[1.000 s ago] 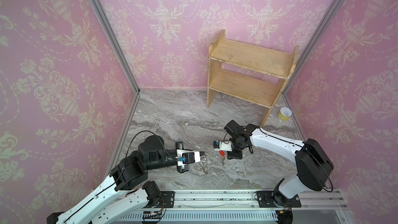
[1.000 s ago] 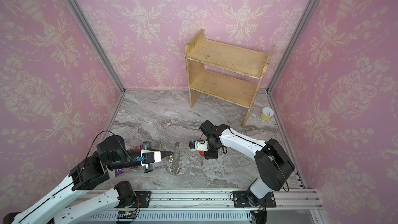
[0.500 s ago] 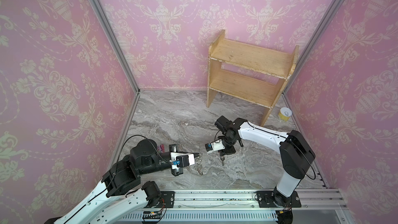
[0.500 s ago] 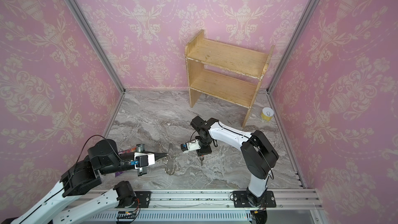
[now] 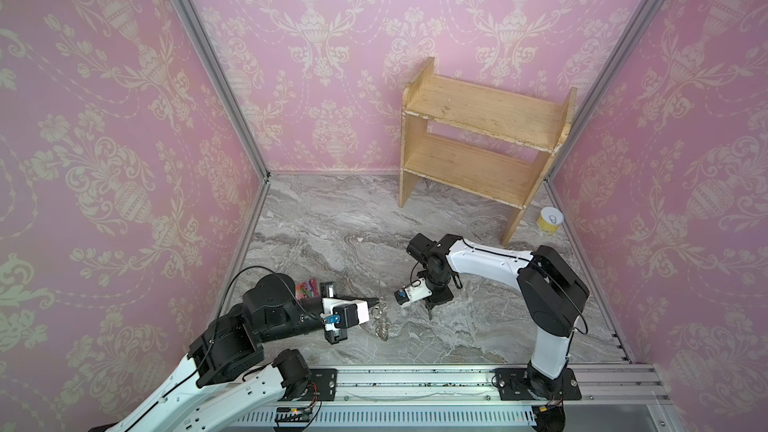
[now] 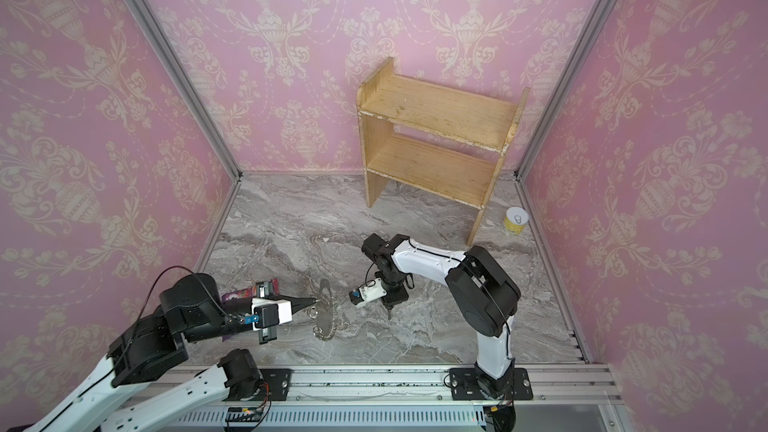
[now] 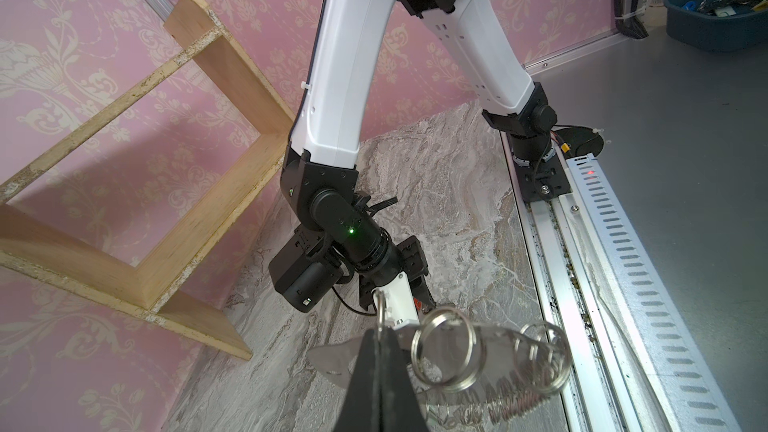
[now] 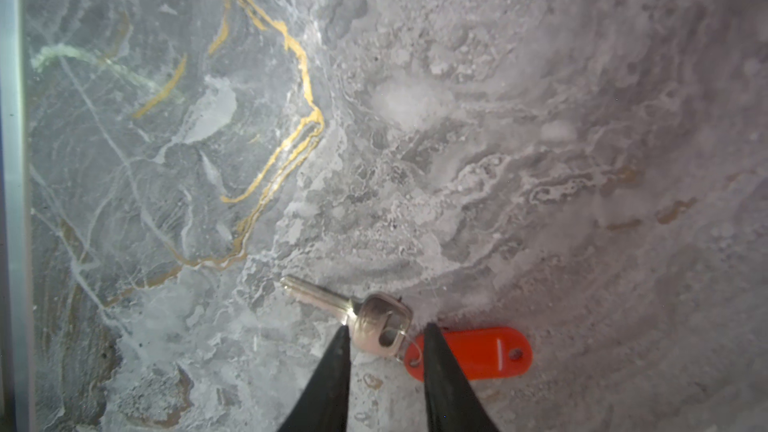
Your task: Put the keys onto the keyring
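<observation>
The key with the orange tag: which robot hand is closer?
Right. The right gripper straddles the key; the left gripper is farther off, pinching the keyring.

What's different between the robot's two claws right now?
The left gripper is pinched shut on the keyring, holding it on edge; the right gripper stands open, its fingers either side of the keys, at the silver head. The left gripper reaches sideways, level over the table; the right gripper points straight down at it. Both have slim, black, pointed fingers.
</observation>
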`<control>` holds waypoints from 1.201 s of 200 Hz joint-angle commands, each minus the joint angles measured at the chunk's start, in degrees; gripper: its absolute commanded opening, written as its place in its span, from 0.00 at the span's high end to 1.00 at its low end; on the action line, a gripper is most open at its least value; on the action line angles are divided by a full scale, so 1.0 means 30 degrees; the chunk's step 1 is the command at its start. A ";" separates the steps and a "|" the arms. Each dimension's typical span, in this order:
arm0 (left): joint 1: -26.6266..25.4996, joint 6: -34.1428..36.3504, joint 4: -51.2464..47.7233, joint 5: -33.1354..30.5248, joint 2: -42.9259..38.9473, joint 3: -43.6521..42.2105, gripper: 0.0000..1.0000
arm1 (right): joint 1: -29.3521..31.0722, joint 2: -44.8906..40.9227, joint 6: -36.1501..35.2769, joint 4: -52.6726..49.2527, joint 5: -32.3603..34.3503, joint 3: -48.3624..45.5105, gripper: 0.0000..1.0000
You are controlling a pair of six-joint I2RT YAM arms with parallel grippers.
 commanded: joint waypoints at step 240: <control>0.0138 0.0546 -0.0271 -0.0466 -0.0270 0.0603 1.00 | -0.0219 -0.2682 0.4371 0.1395 -0.0224 -0.0699 1.00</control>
